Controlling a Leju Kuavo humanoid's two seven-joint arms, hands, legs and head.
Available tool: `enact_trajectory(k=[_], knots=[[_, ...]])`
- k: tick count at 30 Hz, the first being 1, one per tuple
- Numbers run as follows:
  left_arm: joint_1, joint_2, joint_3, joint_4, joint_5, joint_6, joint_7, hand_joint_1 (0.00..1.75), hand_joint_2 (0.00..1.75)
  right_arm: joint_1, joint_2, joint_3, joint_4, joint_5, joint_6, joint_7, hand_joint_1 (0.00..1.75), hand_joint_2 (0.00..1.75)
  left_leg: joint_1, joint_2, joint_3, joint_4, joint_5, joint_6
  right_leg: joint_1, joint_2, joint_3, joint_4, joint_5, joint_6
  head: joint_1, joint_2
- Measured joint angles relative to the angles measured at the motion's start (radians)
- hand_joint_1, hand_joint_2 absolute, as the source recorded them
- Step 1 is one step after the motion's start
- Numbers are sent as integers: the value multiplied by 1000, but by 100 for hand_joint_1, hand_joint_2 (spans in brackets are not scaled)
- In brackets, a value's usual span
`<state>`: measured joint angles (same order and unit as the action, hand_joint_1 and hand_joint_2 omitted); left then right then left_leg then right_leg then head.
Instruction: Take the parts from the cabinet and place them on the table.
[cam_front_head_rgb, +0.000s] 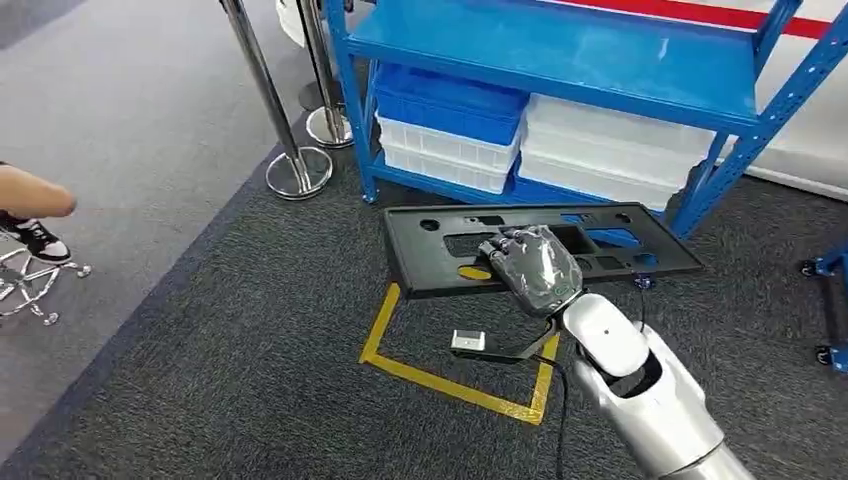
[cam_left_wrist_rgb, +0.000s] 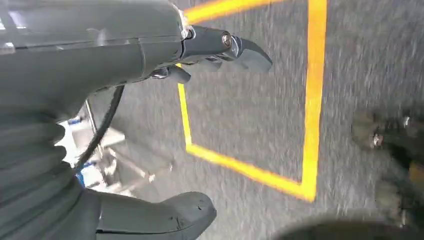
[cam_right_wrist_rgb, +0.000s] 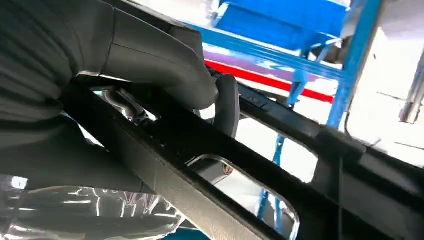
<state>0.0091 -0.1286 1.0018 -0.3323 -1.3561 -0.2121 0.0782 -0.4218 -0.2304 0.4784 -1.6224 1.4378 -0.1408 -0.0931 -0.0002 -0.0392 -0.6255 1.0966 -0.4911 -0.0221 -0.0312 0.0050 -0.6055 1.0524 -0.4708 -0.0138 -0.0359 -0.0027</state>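
Gripping a long black plastic panel (cam_front_head_rgb: 540, 245) near its middle, the right hand (cam_front_head_rgb: 532, 268) is holding it flat in the air in front of the blue shelving rack (cam_front_head_rgb: 560, 60), above the dark carpet and the yellow tape square (cam_front_head_rgb: 455, 385). The panel is looking stiff and fairly light, a thin moulded part with many cut-outs, so it is probably tipping easily when it is taken off-centre; a hold through a central opening seems the safest place. In the right wrist view the thumb (cam_right_wrist_rgb: 165, 65) is pressing over the panel's edge (cam_right_wrist_rgb: 210, 170) while a dark finger is passing through a cut-out, which the head view is hiding under the hand's back. In the left wrist view the left hand (cam_left_wrist_rgb: 150, 125) is hanging over the floor with fingers apart, holding nothing, though the picture is blurred. White and blue bins (cam_front_head_rgb: 450, 125) are sitting on the rack's lowest level.
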Motion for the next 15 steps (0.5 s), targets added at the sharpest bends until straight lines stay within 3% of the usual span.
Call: enact_trajectory(k=[2,3,4,6,7,8,9,10,13,14,15], knots=[[-6,0,3,0,-2,0,0,0,175,-5,-9,3,2,-10,6,0,175,175,8,23,-69,147,-72,-12,2,-28,-1,0,0,-3,0,0],[-7,0,7,0,-2,0,0,0,175,-5,-12,5,5,-13,10,0,175,175,10,24,-93,199,-89,-16,2,-40,-1,0,0,-3,0,0],[-7,0,14,0,-4,0,0,0,175,-5,-15,8,8,-21,14,-2,175,175,13,26,-106,226,-86,-19,2,-54,-1,0,0,-3,0,0],[-6,0,21,0,-6,-1,0,0,175,-6,-15,14,13,-30,16,-4,175,175,14,32,-65,151,-32,-20,2,-77,-1,1,0,-3,0,0],[-7,0,24,0,-6,-1,0,0,175,-10,-15,16,13,-33,17,-7,175,175,13,44,-12,54,13,-16,2,-88,0,0,0,-2,0,0],[-8,0,26,-2,-9,-1,-1,0,175,-13,-15,18,13,-37,18,-10,175,175,11,74,35,-26,43,-10,3,-98,2,0,1,0,0,0],[-12,0,27,-2,-9,-1,-1,0,175,-17,-15,19,13,-38,18,-11,175,175,0,106,45,-62,26,-2,6,-107,3,-1,3,6,0,0],[-14,0,28,-2,-9,-1,-1,0,175,-21,-15,20,15,-39,18,-11,175,175,-3,93,42,-65,37,10,9,-114,3,-3,4,14,0,0],[-11,0,39,-2,-15,0,-1,0,175,-25,-15,28,20,-41,21,-12,175,175,-6,62,35,-75,47,29,9,-143,13,-15,12,31,0,0],[-10,0,43,-2,-15,1,0,0,175,-26,-15,31,20,-42,21,-12,175,175,9,51,50,-92,61,38,4,-122,12,-9,3,39,0,0],[-10,-1,43,-2,-16,1,0,0,175,-26,-15,32,22,-42,21,-12,175,175,5,42,50,-99,68,42,4,-67,4,13,-21,39,0,0]])
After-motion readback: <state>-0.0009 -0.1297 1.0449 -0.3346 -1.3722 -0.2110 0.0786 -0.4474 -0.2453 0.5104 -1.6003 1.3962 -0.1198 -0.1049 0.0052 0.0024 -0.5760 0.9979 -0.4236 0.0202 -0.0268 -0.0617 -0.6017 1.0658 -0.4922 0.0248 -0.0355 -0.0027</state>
